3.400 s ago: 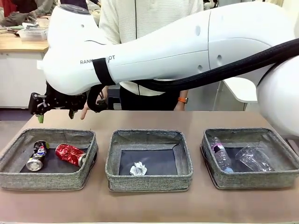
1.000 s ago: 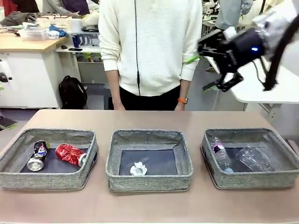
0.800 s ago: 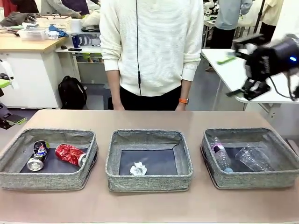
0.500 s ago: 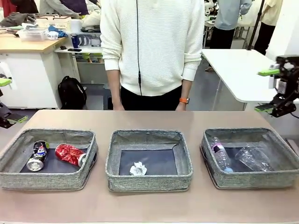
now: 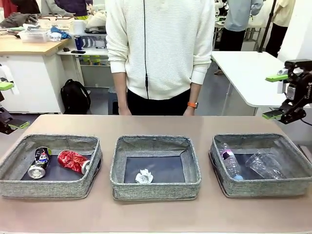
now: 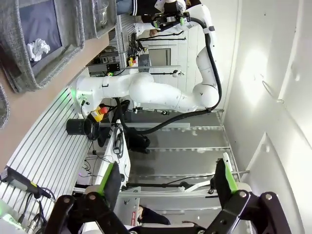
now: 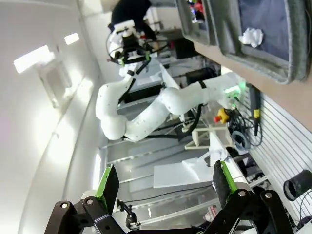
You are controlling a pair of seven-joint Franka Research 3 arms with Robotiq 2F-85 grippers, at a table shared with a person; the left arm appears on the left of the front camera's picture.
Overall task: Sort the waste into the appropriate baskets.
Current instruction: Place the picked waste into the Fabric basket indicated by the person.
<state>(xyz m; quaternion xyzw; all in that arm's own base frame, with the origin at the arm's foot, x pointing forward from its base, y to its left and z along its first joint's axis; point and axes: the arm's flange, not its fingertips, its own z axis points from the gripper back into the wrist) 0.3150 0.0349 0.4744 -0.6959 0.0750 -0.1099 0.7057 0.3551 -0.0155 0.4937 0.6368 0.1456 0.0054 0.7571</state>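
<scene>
Three grey woven baskets sit in a row. The left basket [image 5: 14, 158] holds a black-and-silver can [image 5: 39, 162] and a red can [image 5: 73, 161]. A crumpled paper ball [image 5: 144, 176] lies in the middle basket [image 5: 117, 165]. The right basket [image 5: 292, 151] holds a clear bottle [image 5: 230, 163] and a clear cup [image 5: 264, 165]. My right gripper [image 5: 275, 96] hangs open above the right basket's far side, holding nothing. My left gripper [image 5: 12, 105] stands open at the left edge. The paper ball [image 6: 38, 48] [image 7: 252, 36] also appears in both wrist views, far from the open left gripper [image 6: 166, 178] and open right gripper [image 7: 165, 181].
A person in a cream sweater [image 5: 158, 48] stands at the table's far edge, hands low behind it. The brown tabletop [image 5: 156, 214] lies bare in front of the baskets. A white table [image 5: 243, 73] stands behind on the right.
The right arm has swung away from the left basket, across the table, and settled at the right edge with its gripper open. The waste in the baskets has not moved.
</scene>
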